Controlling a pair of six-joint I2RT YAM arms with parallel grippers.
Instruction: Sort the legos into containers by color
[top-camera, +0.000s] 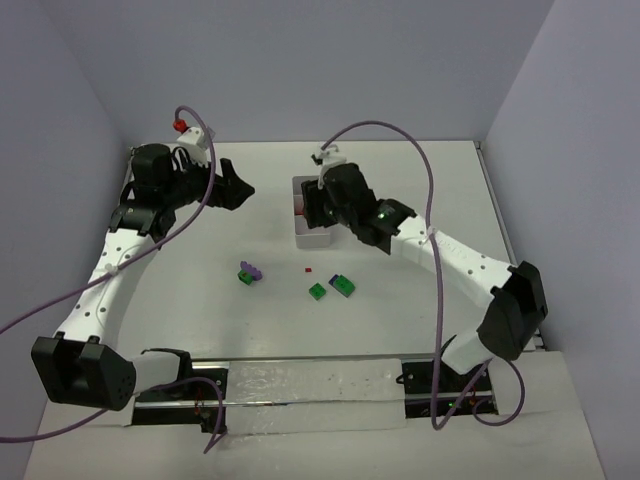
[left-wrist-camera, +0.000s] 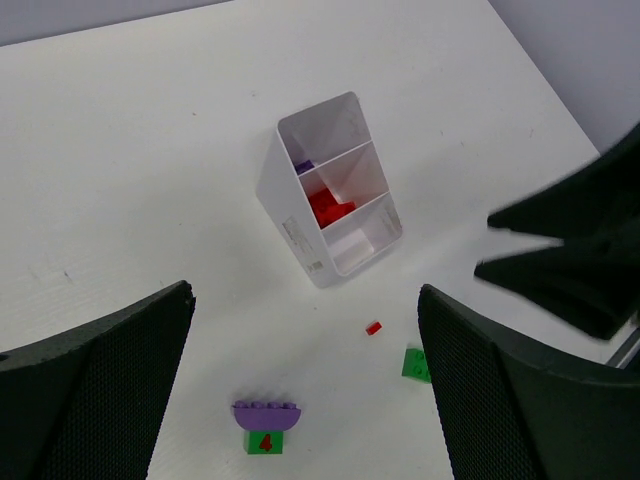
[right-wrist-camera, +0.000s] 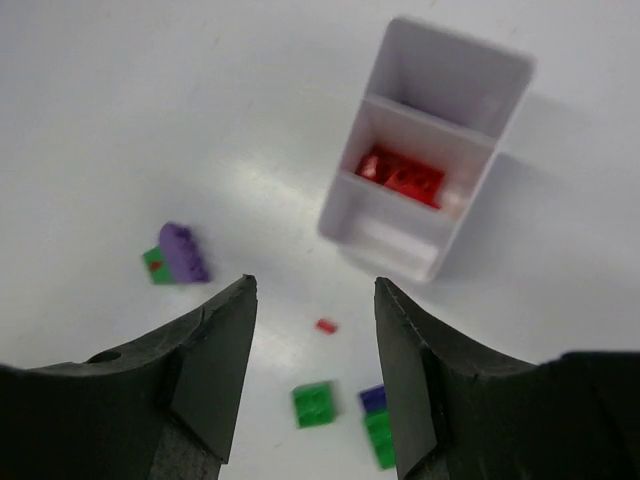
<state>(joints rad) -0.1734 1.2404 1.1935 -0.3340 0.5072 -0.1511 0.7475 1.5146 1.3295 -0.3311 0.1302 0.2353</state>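
The right gripper (right-wrist-camera: 315, 285) stands parted and empty, the tray (right-wrist-camera: 455, 55) with red bricks (right-wrist-camera: 400, 175) in its middle cell just ahead, loose legos (right-wrist-camera: 315, 403) showing between its fingers; the left gripper (left-wrist-camera: 305, 293) gapes wide, empty.

White arms (top-camera: 100, 285); black fingers (left-wrist-camera: 90, 390); purple cables (top-camera: 437, 300).

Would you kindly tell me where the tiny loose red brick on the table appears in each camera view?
Top external: tiny red brick near centre, below the white tray.
Left wrist: lower middle, below the white tray.
Right wrist: lower centre, below the white tray.
Shared landmark: the white tray.
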